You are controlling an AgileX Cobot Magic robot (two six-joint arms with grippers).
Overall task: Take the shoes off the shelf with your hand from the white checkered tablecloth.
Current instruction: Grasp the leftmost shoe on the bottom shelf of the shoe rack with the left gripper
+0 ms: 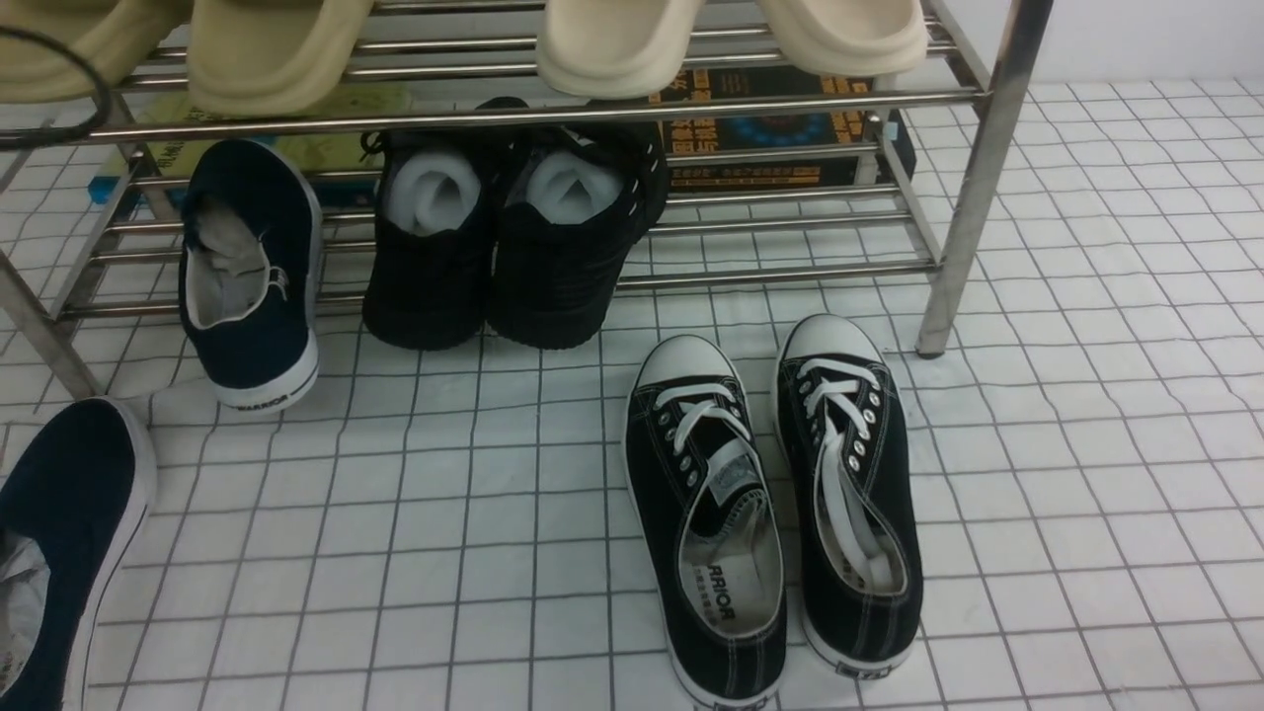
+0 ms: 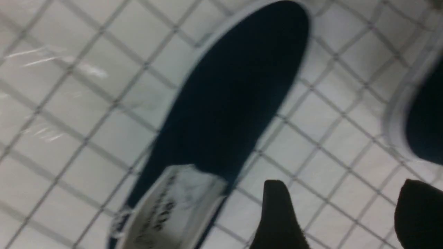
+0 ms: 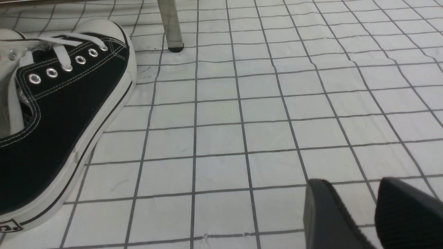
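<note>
One navy slip-on shoe (image 1: 252, 276) rests toe-in on the lowest rods of the steel shelf (image 1: 553, 109), with its heel on the white checkered tablecloth (image 1: 444, 513). The other navy shoe (image 1: 59, 533) lies on the cloth at the front left. It also shows in the left wrist view (image 2: 228, 97). My left gripper (image 2: 342, 186) is open and empty, above the cloth just beside that shoe's opening. The shelf shoe's heel shows at that view's edge (image 2: 425, 114). My right gripper (image 3: 353, 183) is open and empty over bare cloth. Neither gripper shows in the front view.
Black shoes stuffed with white foam (image 1: 504, 237) sit on the lowest tier. Black lace-up sneakers (image 1: 770, 504) stand on the cloth in front, one near my right gripper (image 3: 52, 114). Beige slippers (image 1: 612, 39) fill the upper tier. The shelf's front right leg (image 1: 973, 178) stands on the cloth.
</note>
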